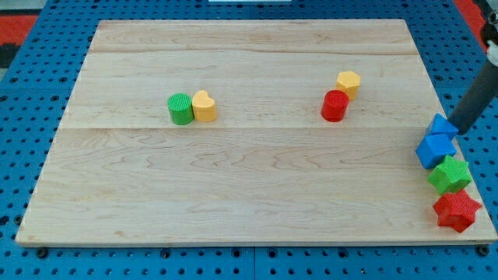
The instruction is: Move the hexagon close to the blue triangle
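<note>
The yellow hexagon (348, 82) lies on the wooden board (233, 202) at the upper right of centre, touching the red cylinder (334, 105) just below and left of it. The blue triangle (441, 124) lies at the board's right edge, far right of the hexagon. My tip (454, 131) is at the right side of the blue triangle, against it or very near it, with the dark rod slanting up to the view's right edge.
A blue cube (434, 149), a green star (450, 174) and a red star (457, 210) line the right edge below the triangle. A green cylinder (180, 108) and a yellow heart (205, 106) touch at the left.
</note>
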Robot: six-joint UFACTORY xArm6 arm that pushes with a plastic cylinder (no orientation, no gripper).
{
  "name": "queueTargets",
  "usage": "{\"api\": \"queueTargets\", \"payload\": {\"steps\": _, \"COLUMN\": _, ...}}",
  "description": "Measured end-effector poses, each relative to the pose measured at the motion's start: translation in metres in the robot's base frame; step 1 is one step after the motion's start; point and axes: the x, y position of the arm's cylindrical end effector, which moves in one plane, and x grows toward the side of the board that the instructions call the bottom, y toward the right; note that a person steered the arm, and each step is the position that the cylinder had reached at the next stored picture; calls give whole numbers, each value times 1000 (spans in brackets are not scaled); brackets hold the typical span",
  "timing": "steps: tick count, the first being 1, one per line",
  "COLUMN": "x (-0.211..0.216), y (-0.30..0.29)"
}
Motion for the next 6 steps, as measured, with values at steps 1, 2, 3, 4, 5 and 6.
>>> {"api": "queueTargets", "payload": {"steps": 1, "x": -1, "y": -22}}
{"api": "queueTargets", "payload": {"steps": 2, "x": -10, "y": -27}}
{"api": "queueTargets", "payload": {"steps": 3, "x": -26, "y": -38}}
{"api": "queueTargets", "payload": {"steps": 4, "x": -68, "y": -38}}
{"api": "queueTargets", "payload": {"steps": 5, "x": -99, "y": -65}}
{"api": "queueTargets", "payload": {"steps": 6, "x": -122, "y": -141}}
